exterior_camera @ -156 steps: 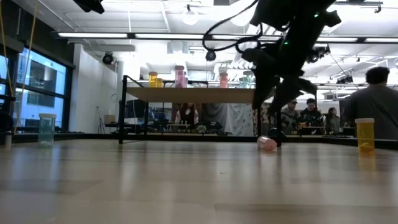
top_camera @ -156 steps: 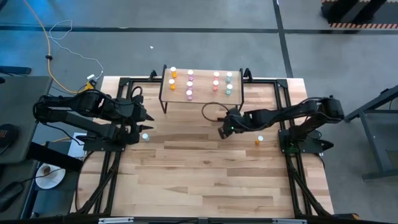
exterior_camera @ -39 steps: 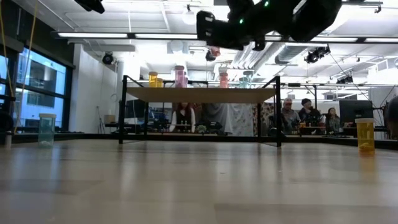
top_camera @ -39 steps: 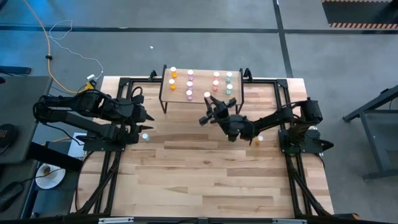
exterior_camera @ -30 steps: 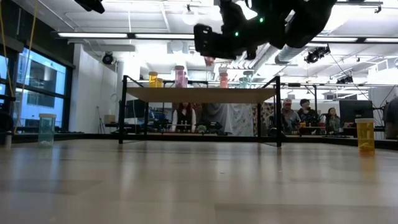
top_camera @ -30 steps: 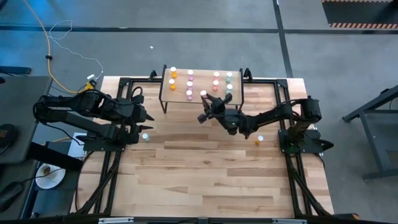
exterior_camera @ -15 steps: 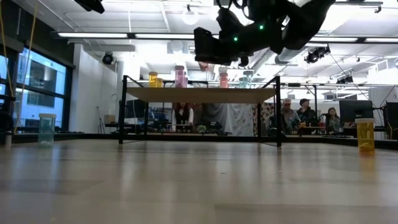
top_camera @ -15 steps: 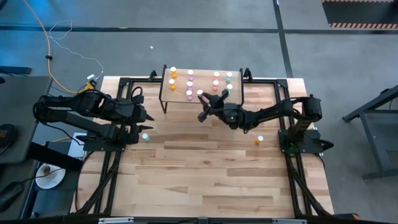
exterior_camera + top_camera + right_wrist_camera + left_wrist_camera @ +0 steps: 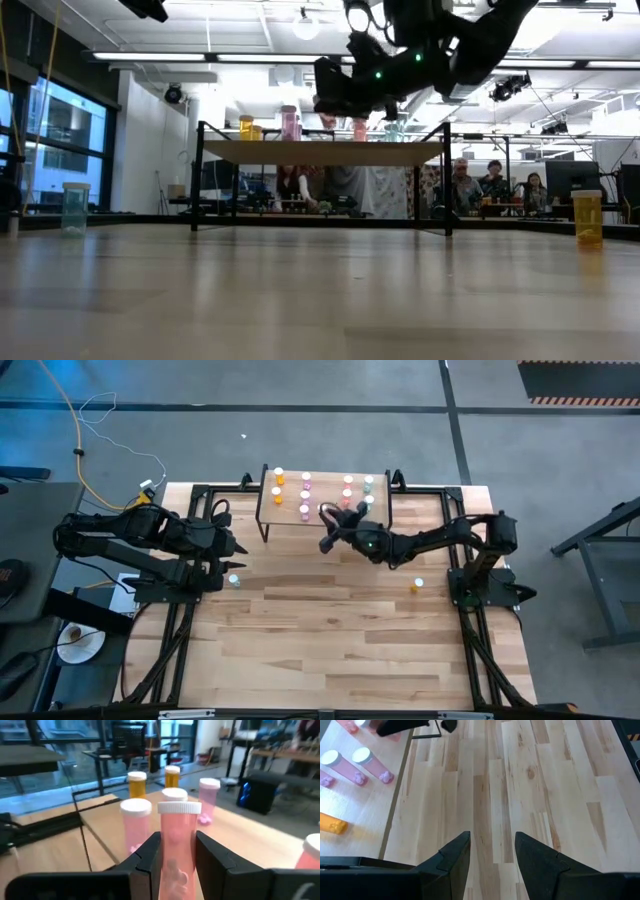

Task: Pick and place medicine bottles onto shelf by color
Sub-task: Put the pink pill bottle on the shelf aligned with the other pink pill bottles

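right gripper (image 9: 176, 851): fingers narrowed onto an upright pink bottle (image 9: 176, 840) with white cap, carried above the shelf (image 9: 290, 512) near its front edge, beside the pink row. half a second earlier it already hung over the shelf near that edge. left gripper (image 9: 491, 851): fingers parted, nothing between them, at the tabletop's left edge. right wrist view alone shows the grip; low and high views both show a teal bottle (image 9: 75, 207) and an orange bottle (image 9: 587, 216) standing on the tabletop.

High cam looked straight down on the whole table (image 9: 330, 630). Low cam sat at tabletop level, facing the shelf (image 9: 322, 152) and room behind. Left wrist cam looked down on the tabletop. Right wrist cam was close over the shelf. All four caught the shelf.
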Available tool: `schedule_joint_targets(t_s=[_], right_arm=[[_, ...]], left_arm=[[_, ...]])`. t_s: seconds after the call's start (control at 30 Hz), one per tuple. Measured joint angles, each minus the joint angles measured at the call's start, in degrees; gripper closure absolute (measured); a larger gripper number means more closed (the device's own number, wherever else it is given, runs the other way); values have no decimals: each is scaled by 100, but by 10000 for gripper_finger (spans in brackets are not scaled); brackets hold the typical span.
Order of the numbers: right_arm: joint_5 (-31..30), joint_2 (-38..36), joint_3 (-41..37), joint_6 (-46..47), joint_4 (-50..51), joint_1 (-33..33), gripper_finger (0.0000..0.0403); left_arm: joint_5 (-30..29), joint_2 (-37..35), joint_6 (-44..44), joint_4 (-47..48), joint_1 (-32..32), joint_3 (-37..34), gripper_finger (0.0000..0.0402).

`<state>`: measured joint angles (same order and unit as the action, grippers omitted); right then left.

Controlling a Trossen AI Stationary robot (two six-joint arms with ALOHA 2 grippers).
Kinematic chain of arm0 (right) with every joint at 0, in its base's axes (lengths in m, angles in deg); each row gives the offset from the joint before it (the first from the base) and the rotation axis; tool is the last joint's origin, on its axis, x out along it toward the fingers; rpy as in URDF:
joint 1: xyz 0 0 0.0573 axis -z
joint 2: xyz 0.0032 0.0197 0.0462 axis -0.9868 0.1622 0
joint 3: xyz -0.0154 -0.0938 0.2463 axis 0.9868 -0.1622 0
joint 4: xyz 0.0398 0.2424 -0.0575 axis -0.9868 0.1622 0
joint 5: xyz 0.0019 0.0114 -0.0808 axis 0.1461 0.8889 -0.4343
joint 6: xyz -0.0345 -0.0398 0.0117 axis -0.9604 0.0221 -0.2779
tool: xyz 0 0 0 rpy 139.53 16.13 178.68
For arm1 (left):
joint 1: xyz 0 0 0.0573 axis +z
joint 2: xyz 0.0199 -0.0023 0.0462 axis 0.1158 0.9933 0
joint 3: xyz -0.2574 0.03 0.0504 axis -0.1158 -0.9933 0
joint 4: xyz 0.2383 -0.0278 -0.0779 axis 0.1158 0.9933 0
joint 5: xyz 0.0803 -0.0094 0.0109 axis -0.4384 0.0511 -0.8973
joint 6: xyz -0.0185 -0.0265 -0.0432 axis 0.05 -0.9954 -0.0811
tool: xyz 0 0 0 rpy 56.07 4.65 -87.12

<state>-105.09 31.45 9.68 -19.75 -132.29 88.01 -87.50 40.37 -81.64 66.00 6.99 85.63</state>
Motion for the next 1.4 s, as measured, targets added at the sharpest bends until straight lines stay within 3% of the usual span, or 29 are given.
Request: schedule_joint_targets(t_s=[0.1, 0.23, 0.43, 0.53, 0.7, 0.83, 1.0, 1.4], right_arm=[[-558, -53, 0, -461, -97, -293, 318], [-864, -340, 0, -870, -122, -598, 318], [-1408, -876, -260, -810, 482, -824, 318], [-1426, -1213, -1012, -613, -179, -893, 318], [-1126, -1492, -2177, -892, -2342, -1002, 318], [-744, -1242, -2546, -916, -3187, -855, 318], [-409, -468, -2362, -1126, -4092, -627, 318], [-351, 626, -1482, -1498, -4128, -240, 318]], left_arm=[[0, 0, 0, -1, 1, 0, 254], [0, 0, 0, -2, 0, -1, 254], [0, -2, -2, -7, 0, 0, 254], [0, 0, -2, -14, 0, 0, 254], [0, 0, -2, -17, 0, 0, 254], [0, 0, -2, -22, 0, 0, 254], [0, -2, -2, -29, 2, 0, 254], [0, -1, -2, -24, 1, 0, 254]])
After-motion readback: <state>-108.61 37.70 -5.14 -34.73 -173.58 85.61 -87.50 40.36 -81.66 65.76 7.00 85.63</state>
